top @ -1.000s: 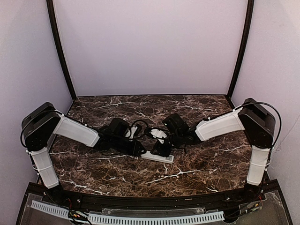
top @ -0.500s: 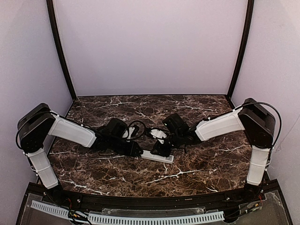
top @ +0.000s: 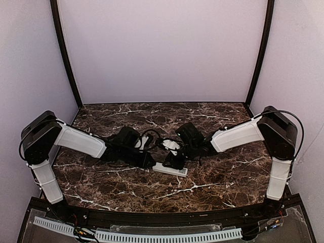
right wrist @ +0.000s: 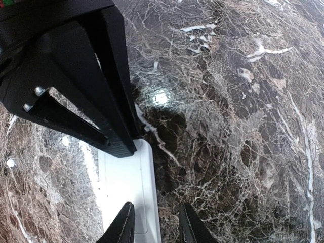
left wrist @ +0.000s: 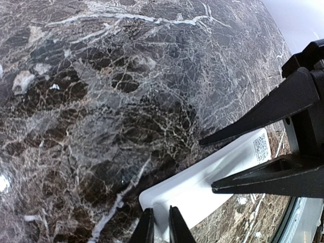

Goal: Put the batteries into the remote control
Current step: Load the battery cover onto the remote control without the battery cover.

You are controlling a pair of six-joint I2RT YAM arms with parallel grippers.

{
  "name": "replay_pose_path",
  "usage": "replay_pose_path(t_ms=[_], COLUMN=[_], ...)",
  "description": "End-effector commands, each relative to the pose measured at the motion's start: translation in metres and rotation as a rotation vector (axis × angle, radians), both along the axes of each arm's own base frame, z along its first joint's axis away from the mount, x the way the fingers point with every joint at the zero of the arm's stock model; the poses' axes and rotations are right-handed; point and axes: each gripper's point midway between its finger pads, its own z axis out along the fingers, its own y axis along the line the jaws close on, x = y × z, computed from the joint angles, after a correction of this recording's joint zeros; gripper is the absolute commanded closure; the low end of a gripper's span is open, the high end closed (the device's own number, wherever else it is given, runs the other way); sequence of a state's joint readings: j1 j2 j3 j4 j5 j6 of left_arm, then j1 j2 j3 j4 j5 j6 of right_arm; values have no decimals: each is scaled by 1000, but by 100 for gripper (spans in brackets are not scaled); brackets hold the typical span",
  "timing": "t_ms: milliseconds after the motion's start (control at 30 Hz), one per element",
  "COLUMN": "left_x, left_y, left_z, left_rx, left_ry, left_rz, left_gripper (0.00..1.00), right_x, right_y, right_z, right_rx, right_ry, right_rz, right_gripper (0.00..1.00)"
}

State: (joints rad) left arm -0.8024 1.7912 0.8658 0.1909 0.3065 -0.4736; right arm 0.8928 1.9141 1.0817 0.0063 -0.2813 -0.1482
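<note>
The remote control (top: 170,169) is a slim white bar lying flat on the marble table (top: 217,177), mid-front. Its plain side faces up, with a small code label (left wrist: 260,147) and a faint panel seam (right wrist: 142,202). At the remote's (left wrist: 202,187) left end my left gripper (left wrist: 161,229) has its jaws almost together, with the tips over the white surface. My right gripper (right wrist: 155,227) is open over the remote (right wrist: 124,187): one finger above the plastic, the other out over the table beside its edge. No batteries are in view.
Both black wrists, trailing looped cables (top: 152,135), crowd the table's middle. Pale walls with black corner posts (top: 65,55) close in the back and sides. A perforated white rail (top: 167,236) runs along the near edge.
The left gripper's jaws have drawn closer together at the remote's end, and the left arm shifted slightly. The right arm and the remote have not moved.
</note>
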Motion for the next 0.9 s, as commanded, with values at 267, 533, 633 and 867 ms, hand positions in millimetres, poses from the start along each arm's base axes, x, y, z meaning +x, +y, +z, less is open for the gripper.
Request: replay_pose_path(t_ms=[267, 533, 633, 867], left_x=[-34, -31, -25, -16], left_y=[9, 5, 4, 9], left_z=[-41, -28, -13, 5], left_rx=[121, 91, 67, 58], left_ry=[119, 96, 64, 26], left_rz=[-61, -59, -43, -20], left_gripper=[94, 88, 86, 76], right_x=[7, -4, -12, -29], right_y=[-32, -54, -60, -87], right_z=[20, 46, 39, 28], right_rx=[13, 69, 48, 19], right_ry=[61, 98, 134, 255], right_rz=[-126, -157, -159, -270], right_gripper=[61, 54, 54, 51])
